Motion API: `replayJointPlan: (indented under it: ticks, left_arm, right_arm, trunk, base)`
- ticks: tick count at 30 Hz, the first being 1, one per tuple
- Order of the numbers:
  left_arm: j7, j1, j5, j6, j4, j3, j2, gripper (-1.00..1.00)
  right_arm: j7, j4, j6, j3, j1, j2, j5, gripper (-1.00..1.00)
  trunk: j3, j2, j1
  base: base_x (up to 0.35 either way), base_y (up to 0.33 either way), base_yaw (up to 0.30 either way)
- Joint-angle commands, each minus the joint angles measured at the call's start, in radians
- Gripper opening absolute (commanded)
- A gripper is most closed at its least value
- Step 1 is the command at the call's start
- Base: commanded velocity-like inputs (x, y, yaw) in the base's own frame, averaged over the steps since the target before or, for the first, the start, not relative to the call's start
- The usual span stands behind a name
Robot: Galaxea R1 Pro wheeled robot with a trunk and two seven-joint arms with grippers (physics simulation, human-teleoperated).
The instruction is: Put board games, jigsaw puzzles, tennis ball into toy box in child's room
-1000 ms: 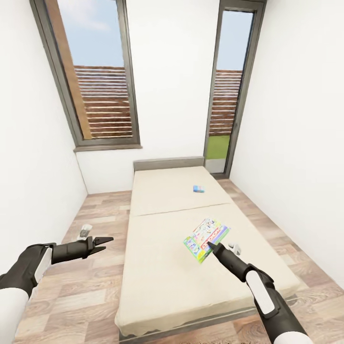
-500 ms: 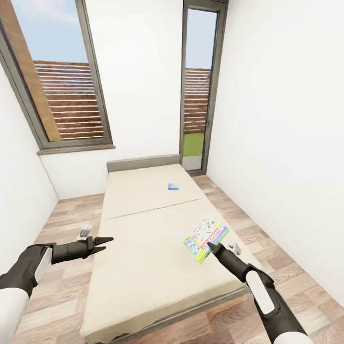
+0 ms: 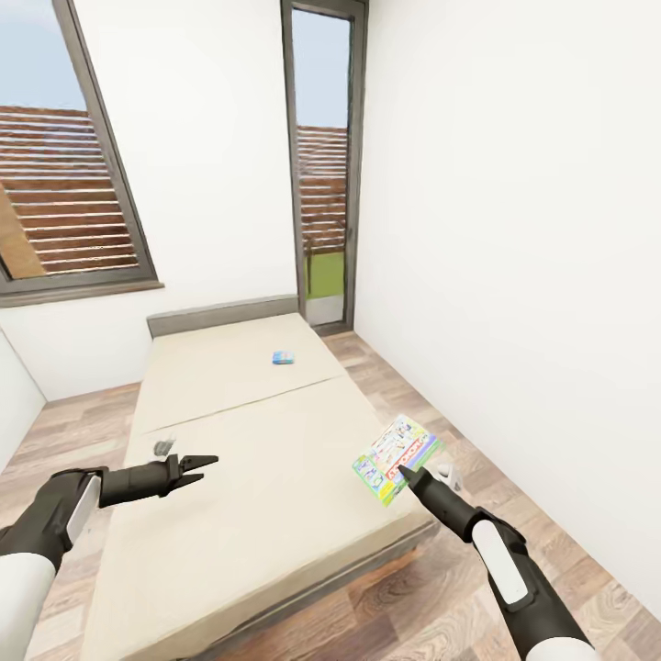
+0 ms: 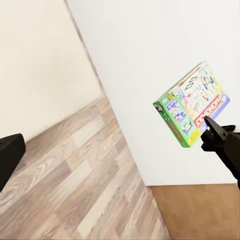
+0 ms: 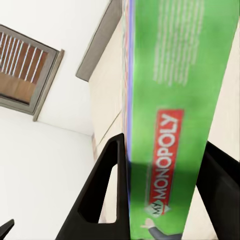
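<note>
Between the two black fingers of the right tool, low and right of centre in the head view, sits the green-edged Monopoly board game; the right wrist view shows the fingers closed flat against both broad faces with the green side panel running up between them. The box is lifted off the bed and held at a tilt, gripped near one end, so most of its length hangs beyond the fingers. From the left wrist view the same box stands out against the white wall, pinched at its lower edge.

The left tool, at lower left of the head view, carries nothing, its fingers wide open over the bed's edge.

Further out, the beige bed fills the middle of the frame, and the small blue board game lies on its far half, near the grey headboard.

The step in hand looks like carrying the Monopoly box to the toy box. Because the hold is off-centre, the carry likely calls for slow turns and a steady wrist, so the long free end does not swing or slide in the grip. Keeping the box clear of the right-hand wall matters too.
</note>
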Motion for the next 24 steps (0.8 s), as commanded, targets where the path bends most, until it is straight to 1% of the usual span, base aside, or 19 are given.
replayJointPlan:
  ticks: [1, 24]
  left_arm:
    - [-0.002, -0.001, 0.002, 0.006, 0.000, 0.001, 0.000, 1.00]
    - [-0.002, -0.001, 0.002, 0.006, 0.000, 0.001, -0.001, 1.00]
  right_arm:
    - [0.002, 0.001, 0.009, -0.002, -0.001, 0.000, -0.011, -1.00]
    - [0.002, 0.017, 0.009, -0.002, -0.001, 0.002, -0.011, -1.00]
  trunk:
    - [-0.003, -0.002, 0.001]
    - [-0.017, -0.002, 0.001]
  base:
    - [0.000, -0.295, -0.249]
    - [0.000, -0.295, -0.249]
